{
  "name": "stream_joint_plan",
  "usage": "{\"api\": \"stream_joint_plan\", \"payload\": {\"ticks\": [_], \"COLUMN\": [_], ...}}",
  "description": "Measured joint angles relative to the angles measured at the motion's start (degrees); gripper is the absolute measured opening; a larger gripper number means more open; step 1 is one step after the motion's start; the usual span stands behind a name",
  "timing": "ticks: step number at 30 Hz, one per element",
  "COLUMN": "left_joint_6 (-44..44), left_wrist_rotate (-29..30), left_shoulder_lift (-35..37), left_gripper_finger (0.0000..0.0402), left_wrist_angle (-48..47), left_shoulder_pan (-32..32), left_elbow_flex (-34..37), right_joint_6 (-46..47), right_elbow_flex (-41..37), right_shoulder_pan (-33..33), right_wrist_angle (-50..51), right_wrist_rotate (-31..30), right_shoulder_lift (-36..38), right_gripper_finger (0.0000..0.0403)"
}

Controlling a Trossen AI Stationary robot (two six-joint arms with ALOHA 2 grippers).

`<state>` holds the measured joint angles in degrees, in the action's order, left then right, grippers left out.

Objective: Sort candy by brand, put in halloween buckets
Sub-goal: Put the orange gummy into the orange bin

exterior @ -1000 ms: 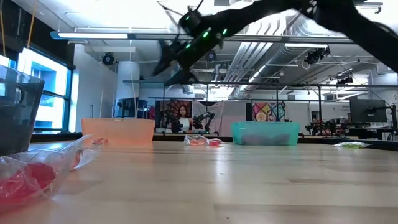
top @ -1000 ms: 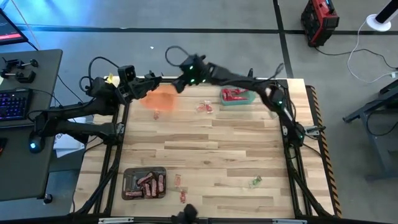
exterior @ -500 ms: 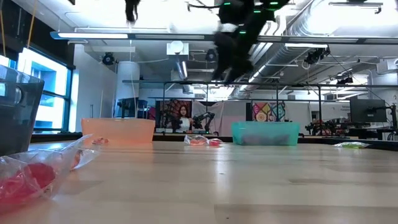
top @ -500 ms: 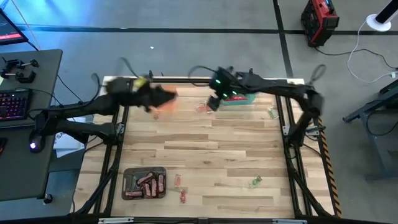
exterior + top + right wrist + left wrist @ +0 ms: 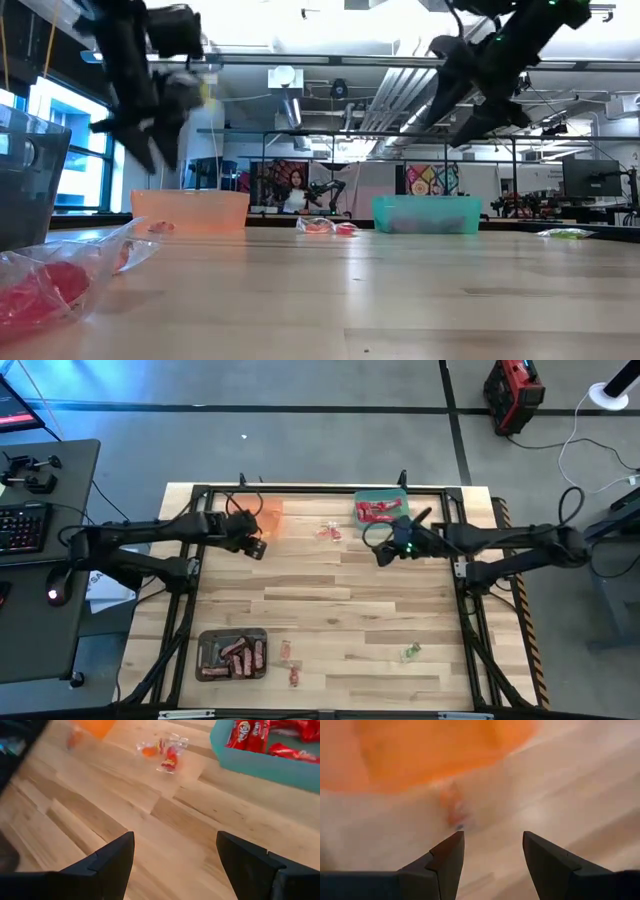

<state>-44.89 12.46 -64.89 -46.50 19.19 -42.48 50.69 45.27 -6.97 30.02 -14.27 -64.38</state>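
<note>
The orange tub (image 5: 268, 515) stands at the far left of the table and the green tub (image 5: 381, 509), with red sweets inside, at the far right. The dark grey tub (image 5: 232, 654) with dark bars stands at the near left. My left gripper (image 5: 256, 546) is open and empty above the table just near of the orange tub; its wrist view shows a small reddish sweet (image 5: 453, 808) on the table beside the tub (image 5: 435, 750). My right gripper (image 5: 382, 554) is open and empty above the table, near of the green tub (image 5: 260, 762). Clear-wrapped sweets (image 5: 328, 532) lie between the two far tubs.
Loose sweets lie near the front edge: two red ones (image 5: 289, 660) beside the grey tub and a pale green one (image 5: 411, 652) to the right. The black frame rail (image 5: 300, 488) runs along the far edge. The middle of the table (image 5: 330, 600) is bare wood.
My right gripper has swung from above the orange tub toward the table's right and near side, coming down beside the green tub. My left gripper has moved from the far left corner toward the near side, past the orange tub, and lower.
</note>
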Motion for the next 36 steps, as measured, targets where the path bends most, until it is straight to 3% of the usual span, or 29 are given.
{"api": "stream_joint_plan", "payload": {"ticks": [6, 12, 18, 31, 36], "left_joint_6": [-5.56, -5.90, -7.45, -8.34, -7.52], "left_wrist_rotate": [1.42, 5.53, 5.38, 0.32, -2.62], "left_shoulder_lift": [-1.70, -6.73, -11.59, -17.80, -16.98], "left_gripper_finger": [0.0193, 0.0193, 0.0193, 0.0192, 0.0150], "left_wrist_angle": [11.33, 11.88, 13.94, 16.22, 15.76], "left_shoulder_pan": [3.63, 4.98, 4.93, 4.17, 1.09], "left_elbow_flex": [7.18, 7.48, 7.48, 7.39, 7.41], "right_joint_6": [4.18, 4.38, 4.38, 4.25, 2.96], "right_elbow_flex": [-2.84, -2.92, -2.92, -2.92, -2.92], "right_shoulder_pan": [2.29, 2.26, 2.27, 2.26, 2.26], "right_wrist_angle": [-3.76, -4.67, -4.68, -4.68, -4.68], "right_wrist_rotate": [-0.78, -0.78, -0.78, -0.78, -0.78], "right_shoulder_lift": [1.80, 1.79, 1.79, 1.79, 1.77], "right_gripper_finger": [0.0275, 0.0275, 0.0275, 0.0275, 0.0275]}}
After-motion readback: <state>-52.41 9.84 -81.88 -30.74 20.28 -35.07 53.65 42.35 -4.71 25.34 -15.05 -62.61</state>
